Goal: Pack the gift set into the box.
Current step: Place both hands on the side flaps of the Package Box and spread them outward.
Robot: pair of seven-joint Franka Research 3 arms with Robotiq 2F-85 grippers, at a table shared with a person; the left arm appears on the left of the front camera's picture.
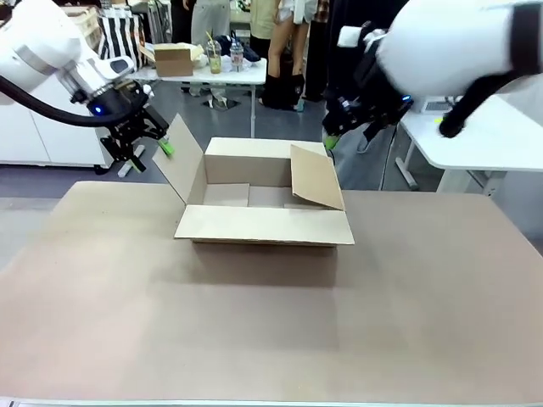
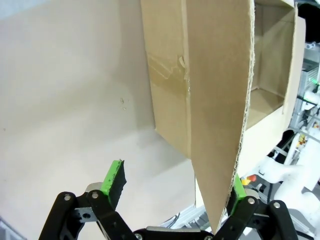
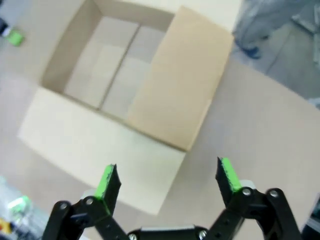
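Front view: box point(image 1: 263, 225) sits mid tabletop point(image 1: 254, 339), top open, long axis running L-R across the robot's front. Inside looks bare, just the bottom panels. Left flap point(image 1: 181, 163) stands up and leans outward toward the left pincer point(image 1: 148, 144), which hangs right beside the flap's outer edge at about flap height, jaws spread. Right flap point(image 1: 316, 178) tips inward over the opening. Right pincer point(image 1: 333, 136) hovers above and slightly behind the box's right far corner, clear of the cardboard; its spread is hard to read from here. Left wrist view: left pincer point(image 2: 175, 184) is wide open and straddles the left flap point(image 2: 215, 100), whose thin corrugated edge runs up between the green pads point(image 2: 114, 176). The flap sits hard up against one pad and well apart from the other, so nothing is pinched yet. Box point(image 2: 167, 75) wall and tabletop point(image 2: 65, 90) lie beyond. Right wrist view (a bit blurred): right pincer point(image 3: 167, 176) is spread and holds nothing, looking down on the box point(image 3: 100, 135). The right flap point(image 3: 180, 95) slants across the opening, ahead of the jaws and between their lines, with a clear gap. Judgement: the left arm is the nearer one, w/ its flap already in the jaws. The move turns on that flap lying off-centre, so a close would drag it toward the far pad. The inward-leaning right flap part-covers the opening and prob needs folding back before anything goes in.
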